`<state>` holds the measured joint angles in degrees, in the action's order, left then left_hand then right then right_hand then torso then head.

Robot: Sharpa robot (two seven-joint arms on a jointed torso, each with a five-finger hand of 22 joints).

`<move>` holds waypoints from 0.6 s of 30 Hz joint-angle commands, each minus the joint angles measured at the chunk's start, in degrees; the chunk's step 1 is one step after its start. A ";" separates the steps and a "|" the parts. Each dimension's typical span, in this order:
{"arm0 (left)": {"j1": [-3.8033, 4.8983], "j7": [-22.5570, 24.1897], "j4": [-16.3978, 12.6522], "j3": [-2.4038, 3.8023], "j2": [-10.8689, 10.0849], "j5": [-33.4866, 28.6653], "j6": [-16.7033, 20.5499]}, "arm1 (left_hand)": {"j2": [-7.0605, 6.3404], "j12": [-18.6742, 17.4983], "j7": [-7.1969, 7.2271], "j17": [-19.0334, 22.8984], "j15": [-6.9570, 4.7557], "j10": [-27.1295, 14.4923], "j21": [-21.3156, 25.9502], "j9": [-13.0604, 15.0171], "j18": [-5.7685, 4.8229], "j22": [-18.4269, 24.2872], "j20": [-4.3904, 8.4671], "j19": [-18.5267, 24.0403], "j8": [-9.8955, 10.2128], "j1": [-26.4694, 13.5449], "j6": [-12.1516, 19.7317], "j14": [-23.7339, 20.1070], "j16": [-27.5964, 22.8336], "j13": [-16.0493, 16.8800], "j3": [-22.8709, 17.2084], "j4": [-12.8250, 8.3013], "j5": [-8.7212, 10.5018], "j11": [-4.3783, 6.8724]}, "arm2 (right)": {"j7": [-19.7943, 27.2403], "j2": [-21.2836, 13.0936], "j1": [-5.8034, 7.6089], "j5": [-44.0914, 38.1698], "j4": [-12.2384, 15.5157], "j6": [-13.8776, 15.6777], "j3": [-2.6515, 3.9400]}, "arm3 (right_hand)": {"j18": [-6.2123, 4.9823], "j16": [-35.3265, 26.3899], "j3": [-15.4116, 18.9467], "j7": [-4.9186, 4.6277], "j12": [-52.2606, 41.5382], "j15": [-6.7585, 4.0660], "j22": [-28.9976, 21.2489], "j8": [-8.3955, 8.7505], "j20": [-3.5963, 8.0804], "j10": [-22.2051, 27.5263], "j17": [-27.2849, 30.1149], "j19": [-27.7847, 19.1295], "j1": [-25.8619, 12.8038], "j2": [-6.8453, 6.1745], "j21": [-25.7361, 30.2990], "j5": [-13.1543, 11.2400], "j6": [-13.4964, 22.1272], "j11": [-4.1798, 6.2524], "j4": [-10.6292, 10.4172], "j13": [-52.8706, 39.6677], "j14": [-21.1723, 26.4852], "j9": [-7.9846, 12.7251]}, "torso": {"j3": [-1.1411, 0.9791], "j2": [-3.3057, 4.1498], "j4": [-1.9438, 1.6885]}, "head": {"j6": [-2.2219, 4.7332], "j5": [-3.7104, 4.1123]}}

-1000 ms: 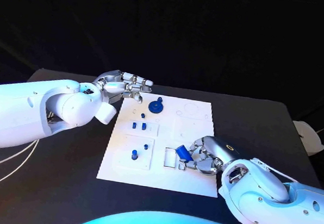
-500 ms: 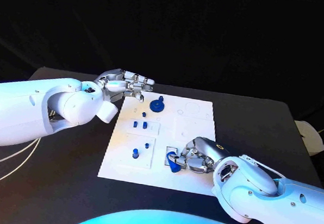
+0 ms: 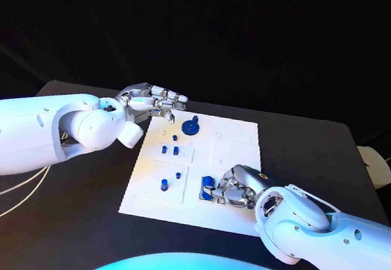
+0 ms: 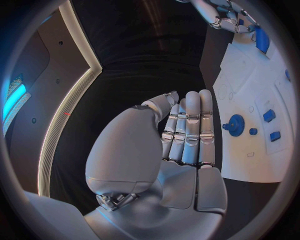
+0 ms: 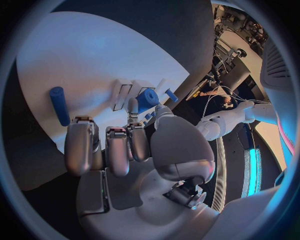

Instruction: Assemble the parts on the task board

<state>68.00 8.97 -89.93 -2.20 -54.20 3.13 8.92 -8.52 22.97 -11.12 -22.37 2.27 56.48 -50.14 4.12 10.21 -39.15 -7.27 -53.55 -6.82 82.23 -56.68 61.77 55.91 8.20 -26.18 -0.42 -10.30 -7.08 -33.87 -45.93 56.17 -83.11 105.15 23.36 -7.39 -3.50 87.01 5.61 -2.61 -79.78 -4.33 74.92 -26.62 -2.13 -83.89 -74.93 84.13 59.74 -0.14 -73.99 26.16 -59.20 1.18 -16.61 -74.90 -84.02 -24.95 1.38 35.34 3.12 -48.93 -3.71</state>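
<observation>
Right silver hand (image 3: pixel 232 189) curled over white rectangular task board (image 3: pixel 236 154), pinching small blue block part (image 3: pixel 208 182); left silver hand (image 3: pixel 152 101) empty, fingers straight, off board's far corner.

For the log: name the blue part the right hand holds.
The blue block at the board's near slot, pinched by the right hand; the other blue parts are spread over the task board.

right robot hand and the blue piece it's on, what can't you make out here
- Head view: the right robot hand covers part of the blue piece; whether it sits in its slot is hidden.
- Right wrist view: fingers cover the blue piece's lower part.
- Head view: board outlines too small to read.
</observation>
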 commanded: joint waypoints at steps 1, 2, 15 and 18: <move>0.03 0.28 -0.19 0.03 0.01 -0.23 -0.82 | 0.10 0.18 0.04 0.09 0.21 -0.50 0.26 0.08 0.38 0.10 -0.25 0.22 -0.35 -0.29 0.48 -0.38 0.17 0.06 0.20 -0.12 -0.05 0.00 | -0.53 0.28 0.02 -1.01 -0.39 -0.73 0.01 | 0.35 0.14 0.20 0.02 0.23 -0.47 10.90 -0.08 0.43 -0.30 -9.68 0.52 0.90 0.10 0.35 0.16 0.39 0.23 0.33 -5.75 -4.84 -0.15 | -0.06 0.03 0.02 | 0.01 0.05; 0.03 0.27 -0.19 0.03 0.00 -0.23 -0.81 | 0.10 0.18 0.04 0.09 0.21 -0.50 0.26 0.08 0.38 0.10 -0.25 0.22 -0.35 -0.29 0.48 -0.38 0.17 0.06 0.20 -0.12 -0.05 0.00 | -0.53 0.31 0.02 -1.13 -0.43 -0.64 0.01 | 0.35 0.14 0.20 0.02 0.22 -0.48 10.90 -0.08 0.43 -0.30 -9.68 0.52 0.94 0.10 0.34 0.17 0.40 0.24 0.34 -5.76 -4.84 -0.17 | -0.06 0.02 0.02 | 0.02 0.03; 0.03 0.21 -0.16 0.03 -0.01 -0.23 -0.93 | 0.21 0.27 0.02 0.10 0.21 -0.55 0.28 0.08 0.38 0.11 -0.25 0.20 -0.39 -0.29 0.51 -0.38 0.19 0.06 0.16 -0.11 -0.06 -0.01 | 1.97 -1.44 -0.06 -1.39 2.77 2.19 0.01 | 0.56 0.50 0.59 0.22 -0.41 -0.61 11.20 -0.59 0.56 -0.74 -10.35 0.91 2.79 -0.30 -0.74 0.19 0.28 0.40 0.64 -6.41 -4.99 -0.75 | -0.07 -0.02 0.06 | 0.08 0.01; 0.03 0.21 -0.11 0.03 -0.05 -0.23 -0.93 | 0.21 0.27 0.02 0.10 0.21 -0.55 0.28 0.08 0.38 0.11 -0.25 0.20 -0.39 -0.29 0.51 -0.38 0.19 0.06 0.16 -0.11 -0.06 -0.01 | 2.67 -2.25 -0.11 -0.97 3.80 2.00 0.01 | 0.61 0.59 0.71 0.27 -0.58 -0.66 11.27 -0.73 0.61 -0.87 -10.52 1.00 3.74 -0.48 -0.99 0.13 0.33 0.46 0.86 -6.60 -5.03 -0.97 | -0.08 -0.02 0.05 | 0.16 -0.13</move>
<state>68.00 8.91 -89.97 -2.20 -54.26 3.13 8.92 -8.52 22.97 -11.12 -22.32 2.27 56.48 -50.14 4.13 10.21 -39.10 -7.27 -53.55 -6.82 82.23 -56.68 61.77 55.91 8.19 -26.18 -0.42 -10.30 -7.08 -32.87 -48.05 56.11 -83.98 108.63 24.54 -7.39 -3.50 87.27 6.20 -2.60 -80.08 -4.73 74.91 -27.04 -1.93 -83.89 -74.92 83.92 63.09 -0.65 -74.87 26.16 -59.18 1.18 -16.03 -74.90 -84.03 -25.86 1.31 35.35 3.16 -48.82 -3.73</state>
